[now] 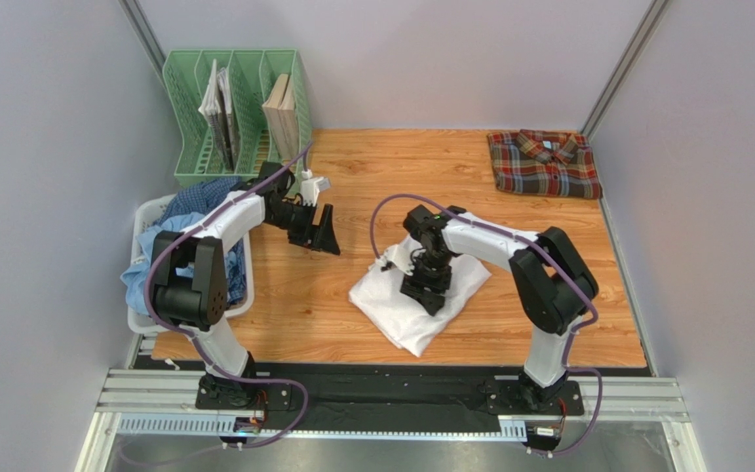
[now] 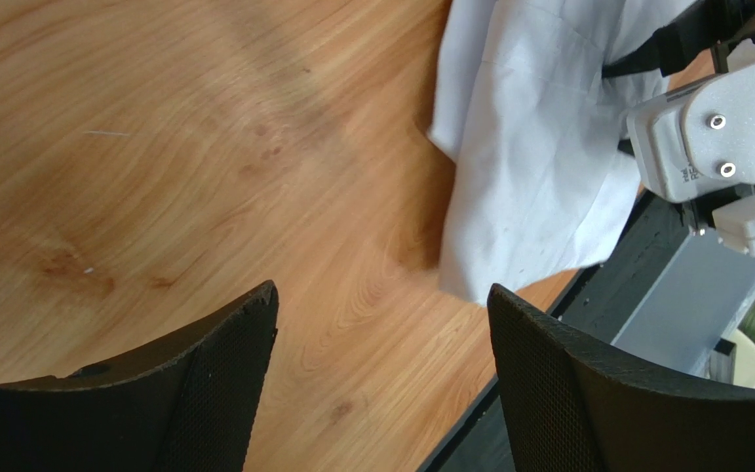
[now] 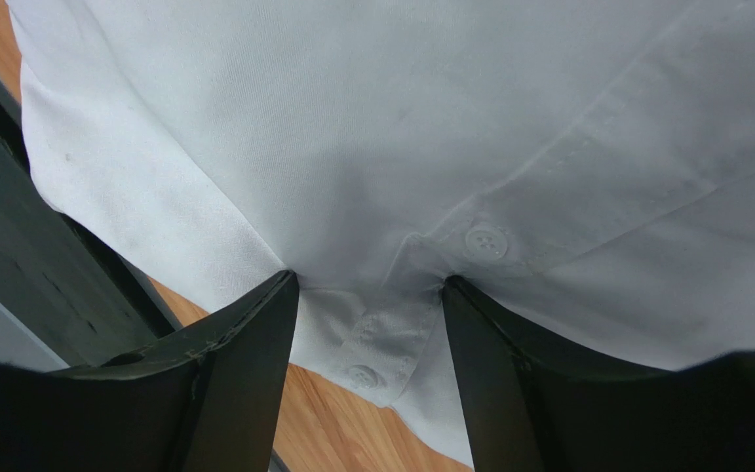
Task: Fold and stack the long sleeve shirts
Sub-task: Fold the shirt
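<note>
A plain white shirt (image 1: pixel 398 307) lies partly folded on the wooden table in front of the right arm. My right gripper (image 1: pixel 428 294) stands over its middle, jaws apart, fingertips pressed down onto the cloth beside the button placket (image 3: pixel 480 241); in the right wrist view the gripper (image 3: pixel 368 279) straddles a strip of the placket. My left gripper (image 1: pixel 324 236) is open and empty above bare wood, left of the white shirt (image 2: pixel 539 147); the left wrist view (image 2: pixel 381 292) shows only table between its fingers. A plaid shirt (image 1: pixel 544 162) lies folded at the back right corner.
A white basket (image 1: pixel 145 221) at the table's left edge holds blue and dark checked shirts (image 1: pixel 204 202). A green file rack (image 1: pixel 234 108) with books stands behind it. Grey walls close in the table. The right arm's wrist housing (image 2: pixel 711 133) shows in the left wrist view.
</note>
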Motion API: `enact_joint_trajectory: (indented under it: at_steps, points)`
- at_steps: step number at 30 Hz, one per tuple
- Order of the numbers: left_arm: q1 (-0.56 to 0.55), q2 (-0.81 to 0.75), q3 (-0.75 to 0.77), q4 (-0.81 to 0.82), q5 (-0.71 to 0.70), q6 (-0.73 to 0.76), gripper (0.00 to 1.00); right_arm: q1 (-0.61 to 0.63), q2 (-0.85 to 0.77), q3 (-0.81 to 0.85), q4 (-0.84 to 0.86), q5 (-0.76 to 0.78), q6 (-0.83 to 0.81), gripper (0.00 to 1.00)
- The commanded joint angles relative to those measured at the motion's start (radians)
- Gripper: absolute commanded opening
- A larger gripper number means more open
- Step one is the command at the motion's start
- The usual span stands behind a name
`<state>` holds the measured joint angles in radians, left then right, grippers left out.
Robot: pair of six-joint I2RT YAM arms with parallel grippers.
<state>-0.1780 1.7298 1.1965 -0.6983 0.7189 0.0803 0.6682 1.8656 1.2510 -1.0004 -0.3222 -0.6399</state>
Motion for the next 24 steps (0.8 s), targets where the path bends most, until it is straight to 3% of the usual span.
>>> enact_joint_trajectory:
  at_steps: [1,3,5,6,10,18,24]
  points:
    - [-0.026,-0.079,-0.046,0.057,0.083,-0.002,0.84,-0.125,-0.150,-0.107,-0.067,0.051,-0.441,0.63]
    - [-0.051,-0.066,-0.081,0.124,0.131,-0.060,0.84,-0.154,-0.200,-0.047,-0.093,-0.004,-0.466,0.64]
    - [-0.081,-0.047,-0.112,0.192,0.184,-0.137,0.85,-0.189,-0.217,0.003,-0.099,-0.063,-0.396,0.64]
    - [-0.092,-0.029,-0.123,0.277,0.197,-0.207,0.93,-0.200,-0.212,0.048,-0.106,-0.083,-0.321,0.64]
    - [-0.158,0.036,-0.144,0.468,0.198,-0.349,0.94,-0.278,-0.187,0.065,-0.077,-0.103,-0.152,0.65]
    - [-0.299,0.246,-0.034,0.522,0.085,-0.395,0.89,-0.360,-0.114,0.019,0.002,-0.026,0.022,0.65]
    - [-0.333,0.404,0.054,0.537,0.155,-0.497,0.80,-0.363,-0.031,0.034,0.017,0.008,0.058,0.64]
